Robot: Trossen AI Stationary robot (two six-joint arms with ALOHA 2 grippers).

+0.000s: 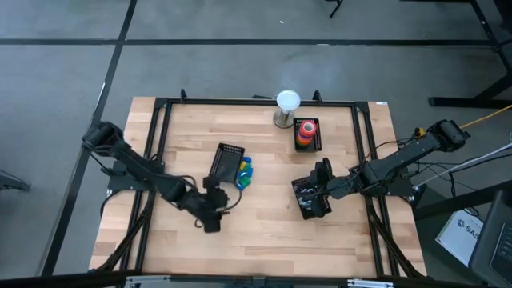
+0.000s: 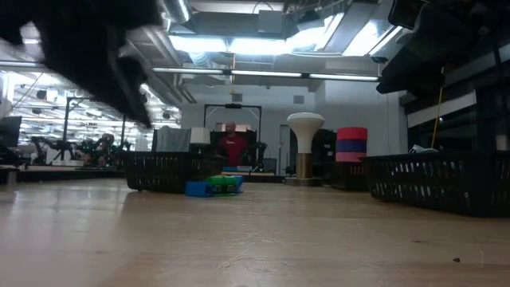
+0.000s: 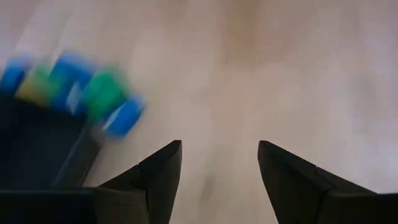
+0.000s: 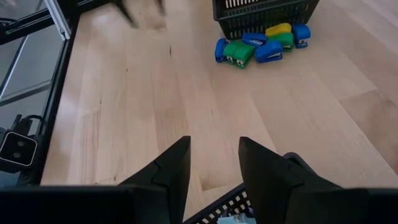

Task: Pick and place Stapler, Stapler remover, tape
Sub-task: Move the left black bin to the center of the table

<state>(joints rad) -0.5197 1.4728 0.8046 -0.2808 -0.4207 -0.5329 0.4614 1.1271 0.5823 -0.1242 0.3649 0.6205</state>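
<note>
– Wooden table [image 1: 264, 232]: where is the stapler pile [image 1: 243, 173] placed relative to the jaws?
– Just ahead and aside of the left gripper [image 3: 219, 163], jaws half open, empty. Right gripper [image 4: 214, 158], part open, is seen farther off, beyond bare wood.

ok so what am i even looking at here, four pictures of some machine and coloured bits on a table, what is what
Two dark robot arms work at a wooden table. One picture looks straight down, one sits at table height, and two come from cameras on the arms' wrists. The left gripper and the right gripper both stand open and hold nothing. An upright black basket has small blue, green and yellow staplers spilled beside it. Further back, a stack of tape rolls sits in another basket, next to a white-topped stand. A third basket lies under the right gripper.
</note>
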